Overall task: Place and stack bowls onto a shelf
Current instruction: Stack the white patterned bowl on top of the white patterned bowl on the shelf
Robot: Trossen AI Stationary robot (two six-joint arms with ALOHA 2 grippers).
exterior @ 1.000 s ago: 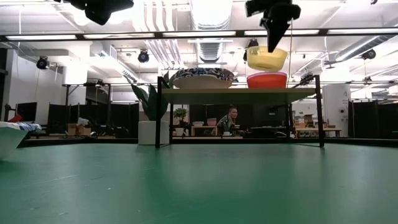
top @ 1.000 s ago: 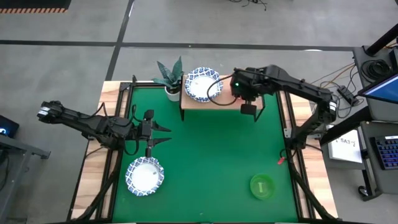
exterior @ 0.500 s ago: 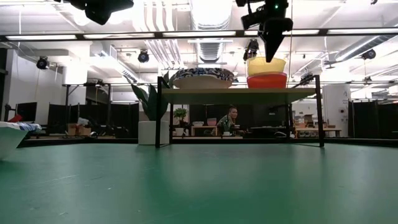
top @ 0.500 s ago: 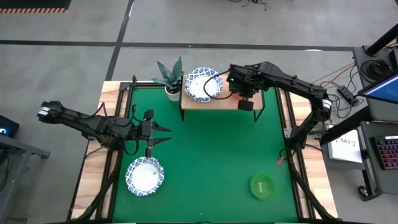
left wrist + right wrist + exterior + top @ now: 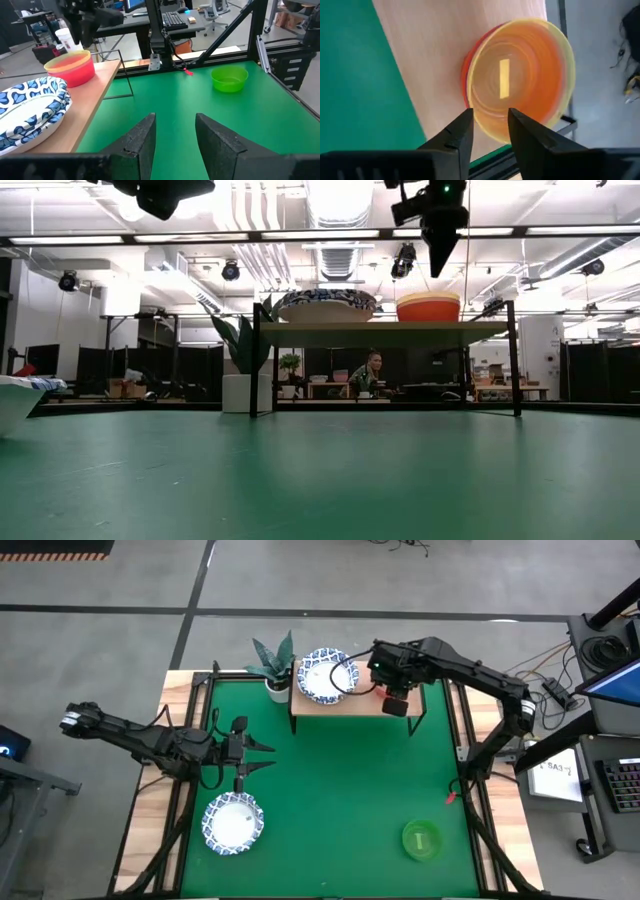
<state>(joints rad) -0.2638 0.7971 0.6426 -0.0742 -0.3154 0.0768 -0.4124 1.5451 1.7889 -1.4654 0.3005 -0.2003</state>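
Observation:
The shelf (image 5: 360, 703) stands at the mat's far edge. On its left end rests a blue-patterned white bowl (image 5: 327, 675). On its right end the yellow bowl (image 5: 520, 80) sits nested in the red bowl (image 5: 428, 309). My right gripper (image 5: 440, 268) hangs open just above that stack, fingers pointing down and clear of it. My left gripper (image 5: 262, 755) waits open over the mat's left side. A second blue-patterned bowl (image 5: 233, 823) and the green bowl (image 5: 422, 840) rest on the mat near the front.
A potted plant (image 5: 272, 665) stands just left of the shelf. The green mat (image 5: 340, 790) lies bare between the shelf and the two front bowls. Black frame bars (image 5: 470, 810) run along the table's sides.
My right gripper has lowered the yellow bowl onto the red bowl on the shelf, opened and let go. The yellow bowl has dropped from hanging above the red one to sitting nested in it.

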